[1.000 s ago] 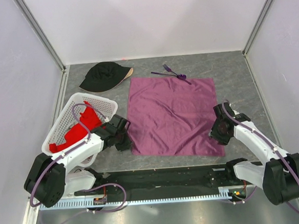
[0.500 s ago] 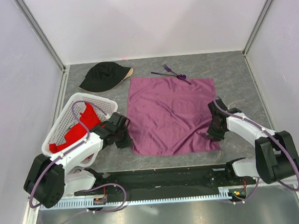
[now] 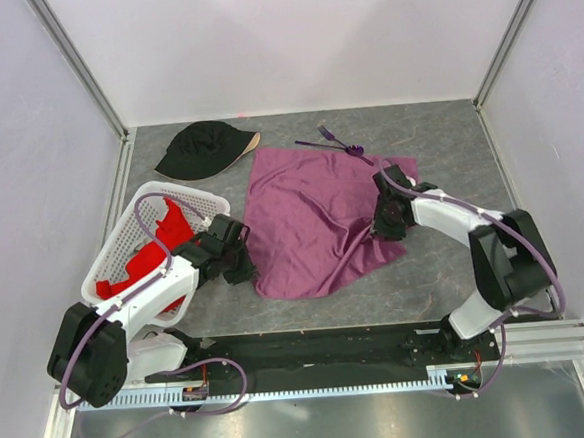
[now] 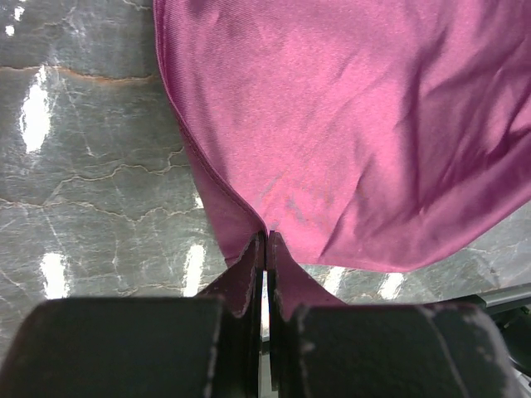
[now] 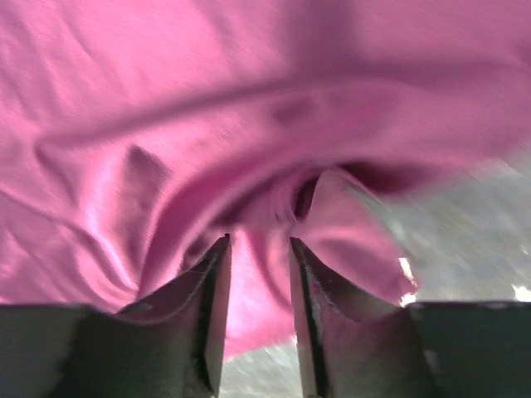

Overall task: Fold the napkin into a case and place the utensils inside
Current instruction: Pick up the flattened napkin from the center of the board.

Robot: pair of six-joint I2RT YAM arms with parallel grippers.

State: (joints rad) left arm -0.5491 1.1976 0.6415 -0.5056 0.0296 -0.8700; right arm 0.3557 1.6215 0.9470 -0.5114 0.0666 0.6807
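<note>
The plum-purple napkin (image 3: 307, 213) lies rumpled on the grey table, its right side pulled inward and bunched. My left gripper (image 3: 243, 267) is shut on the napkin's left edge near the front corner; in the left wrist view the jaws (image 4: 265, 240) pinch the cloth edge (image 4: 357, 124). My right gripper (image 3: 385, 223) sits over the napkin's right part, its fingers a little apart with a gathered fold of cloth (image 5: 207, 99) between them (image 5: 259, 245). The purple utensils (image 3: 337, 144) lie on the table just beyond the napkin's far edge.
A black cap (image 3: 202, 148) lies at the back left. A white lattice basket (image 3: 123, 241) holding a red cloth (image 3: 149, 259) stands at the left, beside my left arm. Grey table (image 3: 447, 148) shows to the right of the napkin.
My right gripper has moved left and away from me, dragging the napkin's right edge and front right corner inward, so the cloth is bunched. The left gripper has stayed on the left edge.
</note>
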